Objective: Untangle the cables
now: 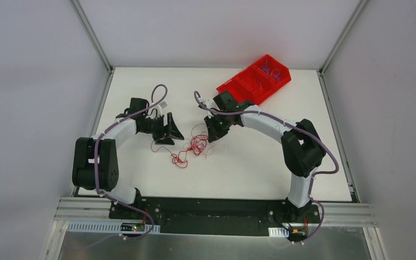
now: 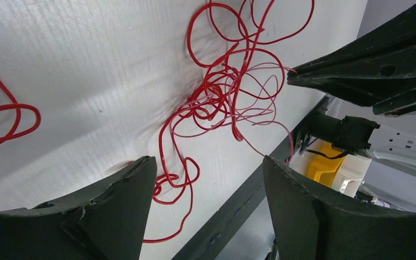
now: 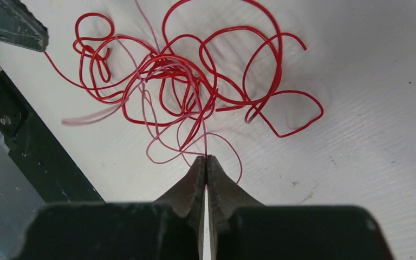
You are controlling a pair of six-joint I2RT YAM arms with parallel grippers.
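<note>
A tangle of hair-thin red cables (image 1: 194, 146) lies on the white table between the two grippers. It also shows in the left wrist view (image 2: 222, 97) and in the right wrist view (image 3: 179, 81). My right gripper (image 3: 206, 158) is shut on one red wire that runs up from its tips into the tangle; in the top view it (image 1: 212, 135) sits at the tangle's right edge. My left gripper (image 2: 208, 162) is open and empty, to the left of the tangle (image 1: 169, 135). A loose red loop (image 2: 11, 122) lies apart. No blue wire shows in the tangle.
A red bin (image 1: 254, 79) with compartments stands at the back right, holding more thin wires, some blue (image 1: 271, 69). The table's dark front edge (image 2: 233, 211) runs close to the tangle. Grey frame walls surround the table.
</note>
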